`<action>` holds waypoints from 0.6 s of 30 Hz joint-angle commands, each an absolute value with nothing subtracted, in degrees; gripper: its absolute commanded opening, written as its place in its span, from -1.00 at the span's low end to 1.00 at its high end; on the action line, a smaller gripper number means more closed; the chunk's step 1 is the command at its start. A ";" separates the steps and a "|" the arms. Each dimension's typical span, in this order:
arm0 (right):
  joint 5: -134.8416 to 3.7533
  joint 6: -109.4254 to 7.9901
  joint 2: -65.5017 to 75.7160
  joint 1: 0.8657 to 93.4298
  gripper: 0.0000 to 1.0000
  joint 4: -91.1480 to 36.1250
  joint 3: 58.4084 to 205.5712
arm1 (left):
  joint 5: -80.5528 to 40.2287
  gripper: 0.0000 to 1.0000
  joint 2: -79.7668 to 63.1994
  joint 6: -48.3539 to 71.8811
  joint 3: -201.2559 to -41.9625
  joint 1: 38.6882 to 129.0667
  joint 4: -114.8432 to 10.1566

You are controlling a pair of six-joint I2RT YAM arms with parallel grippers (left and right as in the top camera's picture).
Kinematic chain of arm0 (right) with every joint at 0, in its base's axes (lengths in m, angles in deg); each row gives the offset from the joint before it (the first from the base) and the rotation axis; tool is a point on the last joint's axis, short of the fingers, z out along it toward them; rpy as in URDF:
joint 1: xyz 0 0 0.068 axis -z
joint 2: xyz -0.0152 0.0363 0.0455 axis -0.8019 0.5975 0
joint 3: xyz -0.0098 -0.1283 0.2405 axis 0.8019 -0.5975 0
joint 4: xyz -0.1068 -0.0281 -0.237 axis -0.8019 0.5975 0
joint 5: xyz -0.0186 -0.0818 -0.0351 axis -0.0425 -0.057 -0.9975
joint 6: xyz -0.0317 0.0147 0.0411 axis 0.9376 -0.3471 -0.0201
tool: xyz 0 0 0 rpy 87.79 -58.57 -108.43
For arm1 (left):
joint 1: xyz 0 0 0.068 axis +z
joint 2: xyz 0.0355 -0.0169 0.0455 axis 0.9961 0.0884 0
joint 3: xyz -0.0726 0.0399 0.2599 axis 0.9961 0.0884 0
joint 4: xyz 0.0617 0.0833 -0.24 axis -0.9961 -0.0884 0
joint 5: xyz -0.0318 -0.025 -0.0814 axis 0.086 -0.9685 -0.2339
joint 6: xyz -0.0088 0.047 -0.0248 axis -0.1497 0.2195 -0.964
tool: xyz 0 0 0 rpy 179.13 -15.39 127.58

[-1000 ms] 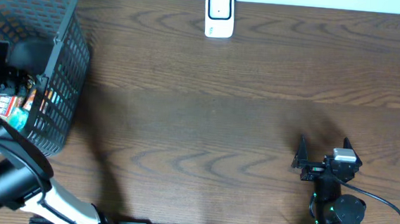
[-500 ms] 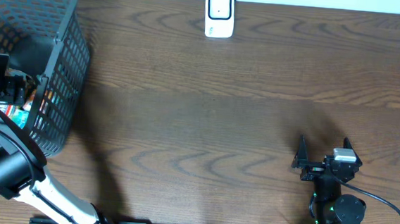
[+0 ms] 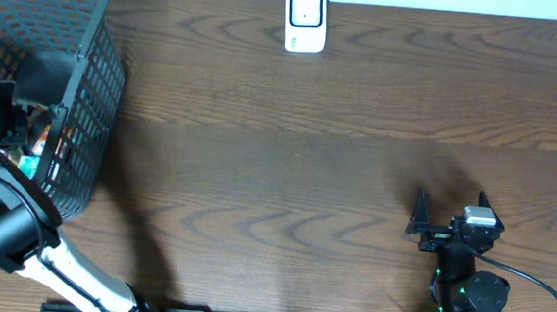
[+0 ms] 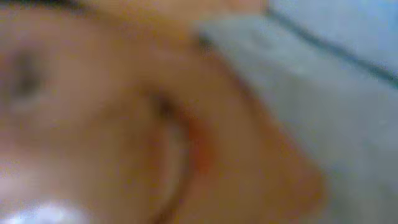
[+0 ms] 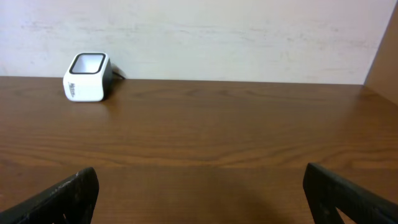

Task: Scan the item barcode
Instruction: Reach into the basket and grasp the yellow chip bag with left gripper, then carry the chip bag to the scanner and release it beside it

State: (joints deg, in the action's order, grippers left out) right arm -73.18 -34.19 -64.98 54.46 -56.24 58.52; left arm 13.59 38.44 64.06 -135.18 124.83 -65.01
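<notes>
The left pincer (image 3: 14, 120) is down inside the dark mesh basket (image 3: 102, 75), whose walls rise all around it. It is clenched. Whether anything is caught between its fingers cannot be told, because the overhead view hides the tips behind the arm and the basket wall. The colourful packets (image 3: 36, 141), orange and teal, lie just beside and beneath this pincer on the basket floor; they are the items to be scanned, and they are all in the basket.

The left wrist view is wholly out of focus. A glossy orange-brown surface (image 4: 124, 124) fills most of it, pressed very close to the pincer, with a pale grey-blue patch (image 4: 323, 93) to the right. What the surface belongs to cannot be made out.

The right pincer (image 3: 451, 203) sits low over the wooden table (image 3: 288, 157), released, its 2 black fingers (image 5: 62, 198) spread wide with only bare wood between them. The white barcode scanner (image 3: 306, 20) stands upright well ahead of this pincer and off to its left, at the far edge of the table near the wall. From the left pincer, the scanner is well apart, beyond the basket wall.
</notes>
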 commanded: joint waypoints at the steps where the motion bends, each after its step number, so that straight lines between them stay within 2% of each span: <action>1: -73.23 -33.54 -65.28 54.11 0.98 -55.98 58.43 | 6.28 -0.85 27.99 57.76 -136.21 124.59 -63.59; 6: -73.23 -33.54 -65.28 54.11 0.99 -55.98 58.43 | -5.67 -0.85 13.89 45.37 -136.21 124.50 -55.92; 14: -73.23 -33.54 -65.28 54.11 0.99 -55.98 58.43 | -21.12 -0.85 -2.02 9.37 -136.21 124.02 -40.84; 16: -73.23 -33.54 -65.28 54.11 0.98 -55.98 58.43 | -26.61 -0.85 -3.84 2.00 -136.21 122.51 -38.48; 18: -73.23 -33.52 -65.28 54.11 0.99 -55.98 58.43 | -31.37 -0.85 -4.43 -0.33 -136.21 117.66 -36.51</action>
State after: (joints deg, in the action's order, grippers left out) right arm -73.18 -34.19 -64.98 54.46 -56.24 58.52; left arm -19.97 -3.86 12.74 -135.60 123.14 -38.80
